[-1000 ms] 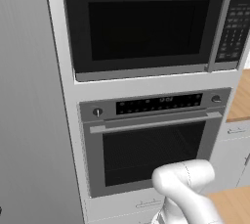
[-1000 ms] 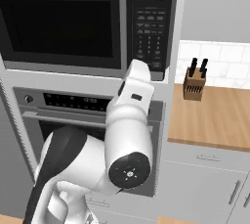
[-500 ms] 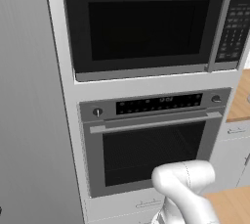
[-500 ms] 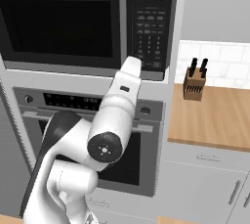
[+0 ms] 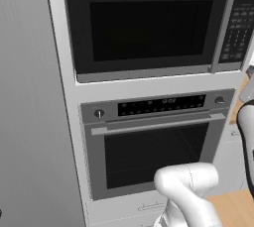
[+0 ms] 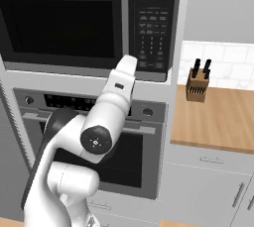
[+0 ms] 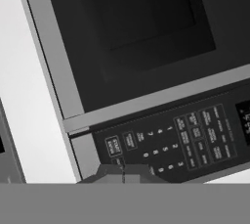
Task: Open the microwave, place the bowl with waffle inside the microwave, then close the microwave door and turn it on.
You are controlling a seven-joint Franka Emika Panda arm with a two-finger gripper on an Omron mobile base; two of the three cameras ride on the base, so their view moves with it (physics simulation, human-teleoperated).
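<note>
Microwave [image 5: 149, 23] sat shut in a white wall column above the oven [image 5: 154, 146]. Wooden counter [image 6: 218, 117] right, knife block [image 6: 198, 85] on it. Gripper [image 7: 124, 175] near the keypad [image 6: 151, 35]; jaw state unclear.

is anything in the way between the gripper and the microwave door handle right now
Nothing visible stands between them. In the hand view the gripper faces the microwave front, near the bottom of the microwave door's grey handle and the keypad, with open space between. The door is shut.

One large black built-in microwave [image 5: 149, 23] with one long grey vertical bar handle [image 5: 222, 23] and one keypad strip [image 6: 151, 25]; one grey-framed oven [image 5: 154, 141] with two round knobs; one wooden knife block [image 6: 197, 86].
</note>
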